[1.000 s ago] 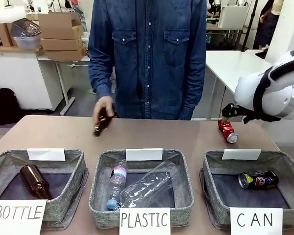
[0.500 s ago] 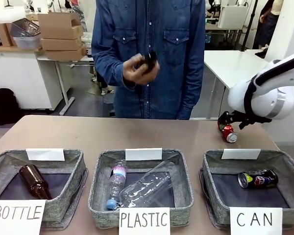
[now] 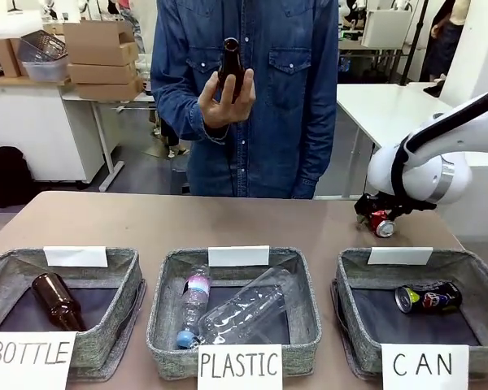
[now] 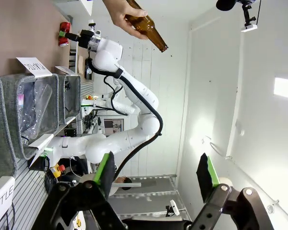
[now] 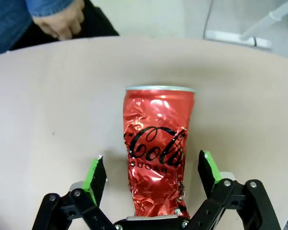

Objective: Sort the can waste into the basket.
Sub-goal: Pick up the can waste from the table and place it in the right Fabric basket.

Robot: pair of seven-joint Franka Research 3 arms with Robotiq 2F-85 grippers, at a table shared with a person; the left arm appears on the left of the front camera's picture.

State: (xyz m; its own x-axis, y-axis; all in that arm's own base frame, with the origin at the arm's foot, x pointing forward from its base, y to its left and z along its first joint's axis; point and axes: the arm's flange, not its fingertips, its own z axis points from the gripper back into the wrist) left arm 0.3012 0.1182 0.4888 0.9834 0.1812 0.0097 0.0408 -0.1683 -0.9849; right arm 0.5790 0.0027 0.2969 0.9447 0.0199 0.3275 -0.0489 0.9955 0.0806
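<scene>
One hand [image 3: 221,104] is now lifting a brown bottle [image 3: 231,68] chest-high while the right gripper [image 5: 151,177], jaws spread, is straddling the red can [image 5: 156,151].

Front cam faces person, R wrist cam close on red can [image 5: 156,151], shared w/ front

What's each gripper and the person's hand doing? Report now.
Left gripper: open, empty.
Right gripper: open, straddling the red can, not gripping.
Person's hand: holding a brown bottle.
</scene>
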